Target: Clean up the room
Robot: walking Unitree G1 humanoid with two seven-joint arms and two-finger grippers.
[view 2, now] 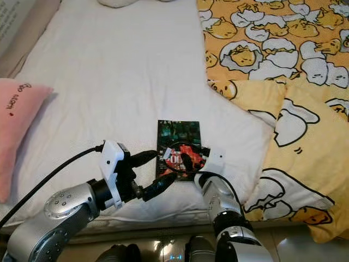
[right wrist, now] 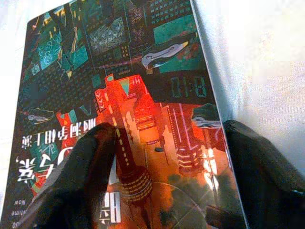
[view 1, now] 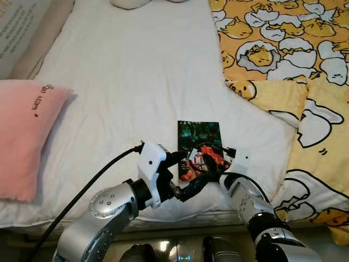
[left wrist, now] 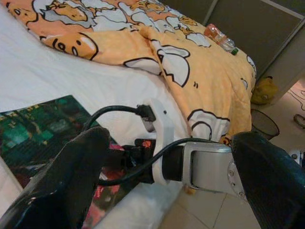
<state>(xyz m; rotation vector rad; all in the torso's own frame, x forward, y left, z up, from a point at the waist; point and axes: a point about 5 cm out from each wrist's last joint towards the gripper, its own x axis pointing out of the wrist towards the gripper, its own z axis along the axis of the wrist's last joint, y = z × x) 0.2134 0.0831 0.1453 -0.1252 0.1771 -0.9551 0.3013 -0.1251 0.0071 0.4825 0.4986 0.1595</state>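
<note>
A book [view 1: 199,135] with a dark green and red cover lies flat on the white bed sheet [view 1: 125,82], close to the bed's near edge. My right gripper [view 1: 206,158] reaches onto the book's near end. Its fingers are open, with one fingertip [right wrist: 90,162] on the cover and the other at the book's side edge. My left gripper [view 1: 195,167] hovers open at the book's near left corner, just beside the right wrist [left wrist: 200,164].
A pink pillow [view 1: 27,136] lies at the left of the bed. A yellow egg-patterned duvet [view 1: 283,54] covers the right side and hangs over the edge. Beyond the bed, a bin [left wrist: 264,124] stands on the floor.
</note>
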